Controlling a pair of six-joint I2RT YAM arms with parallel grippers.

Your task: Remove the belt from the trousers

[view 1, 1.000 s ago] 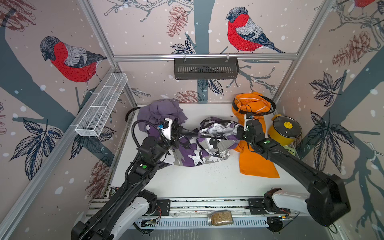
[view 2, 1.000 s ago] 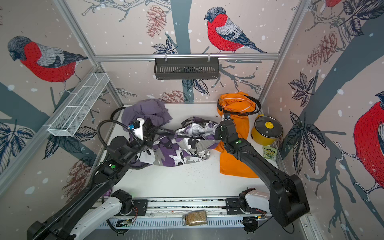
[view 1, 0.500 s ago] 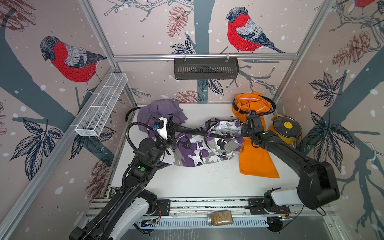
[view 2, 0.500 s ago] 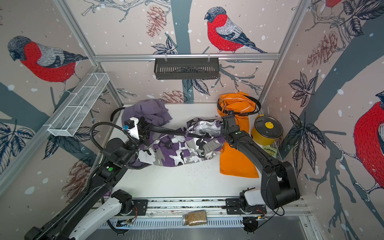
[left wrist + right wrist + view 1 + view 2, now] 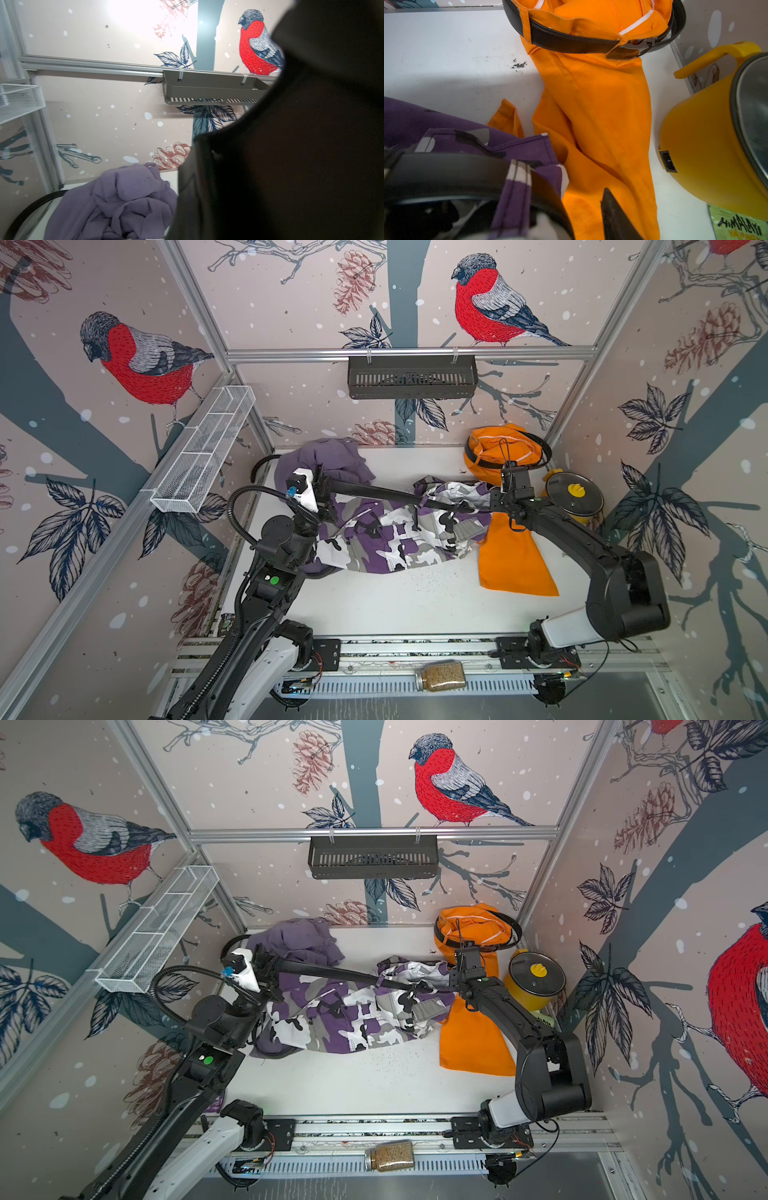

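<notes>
Right wrist view shows a black flat belt (image 5: 446, 176) through a loop of purple camouflage cloth trousers (image 5: 519, 145) beside the right gripper (image 5: 494, 506), whose jaw width I cannot tell. The left gripper (image 5: 324, 489) clamps this belt in its jaws.

Both top views show me the whole tabletop (image 5: 395, 605) from high above its front; my wrist cameras sit close over its rear.
</notes>
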